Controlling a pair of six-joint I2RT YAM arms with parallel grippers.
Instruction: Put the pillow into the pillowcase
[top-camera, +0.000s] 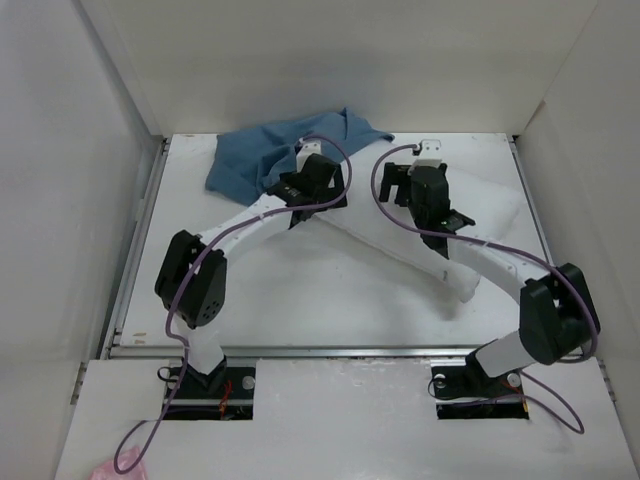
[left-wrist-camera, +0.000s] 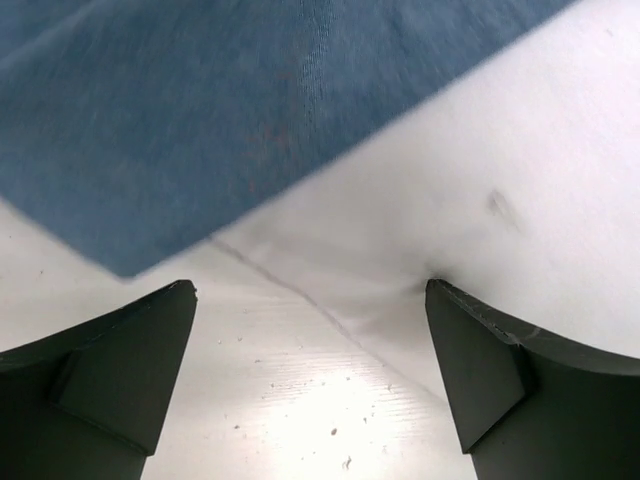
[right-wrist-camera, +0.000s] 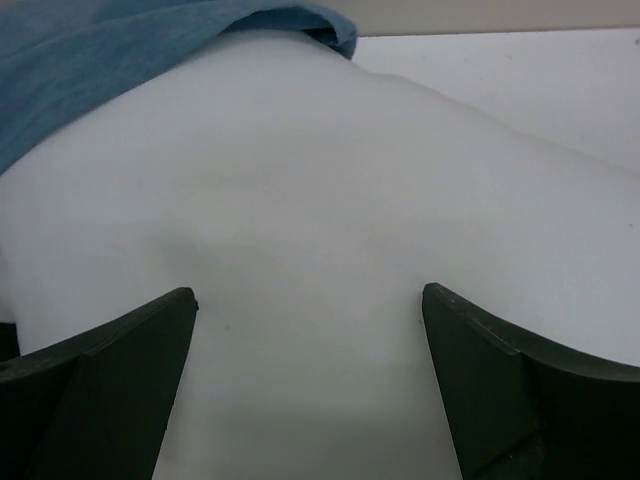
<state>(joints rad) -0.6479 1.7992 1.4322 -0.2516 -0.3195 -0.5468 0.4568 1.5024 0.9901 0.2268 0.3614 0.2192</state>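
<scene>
Plump white stuffed pillow (right-wrist-camera: 320, 200) lies outside limp blue fabric pillowcase (top-camera: 250, 160); left gripper (left-wrist-camera: 310, 370) and right gripper (right-wrist-camera: 310, 380) gape wide, empty

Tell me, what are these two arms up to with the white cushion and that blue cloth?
Two robot arms are working to get the pillow into the pillowcase. The pillow lies on the table, not yet inside. The blue pillowcase is crumpled at the far left, one edge draped over the pillow's end. The left pincer is down by that edge, and the right pincer is low over the pillow. Both are open and hold nothing.
</scene>
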